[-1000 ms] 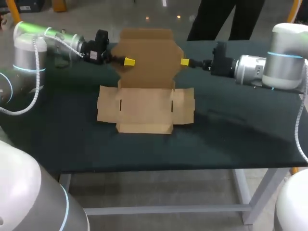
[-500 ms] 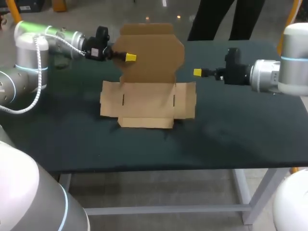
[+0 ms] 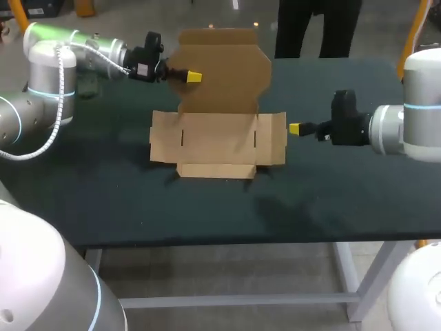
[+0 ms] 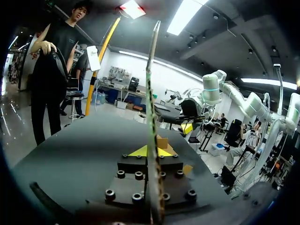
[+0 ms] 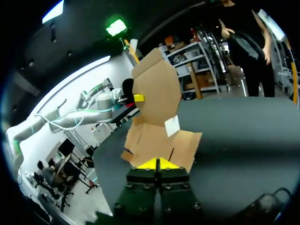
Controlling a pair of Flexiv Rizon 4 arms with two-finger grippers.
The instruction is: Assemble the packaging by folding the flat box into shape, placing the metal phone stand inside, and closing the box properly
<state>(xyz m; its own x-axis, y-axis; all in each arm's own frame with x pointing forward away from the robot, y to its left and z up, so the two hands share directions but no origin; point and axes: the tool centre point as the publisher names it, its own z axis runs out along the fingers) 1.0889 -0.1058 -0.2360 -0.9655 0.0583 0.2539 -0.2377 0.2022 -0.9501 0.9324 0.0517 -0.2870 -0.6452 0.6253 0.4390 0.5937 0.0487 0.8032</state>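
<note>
Nearest, on the table (image 3: pixel 207 214), the cardboard box (image 3: pixel 217 141) lies unfolded, its front flap (image 3: pixel 217 170) flat. Just beside its right side flap (image 3: pixel 277 138), not touching it, the right gripper (image 3: pixel 295 129) has its fingers pressed together on nothing. Farther back, the left gripper (image 3: pixel 193 76) pinches one edge of the upright lid panel (image 3: pixel 224 69). Likely risks: this one-sided pinch may twist or crease the panel, and a hard push on the side flap may slide the unweighted base. No phone stand is visible.
</note>
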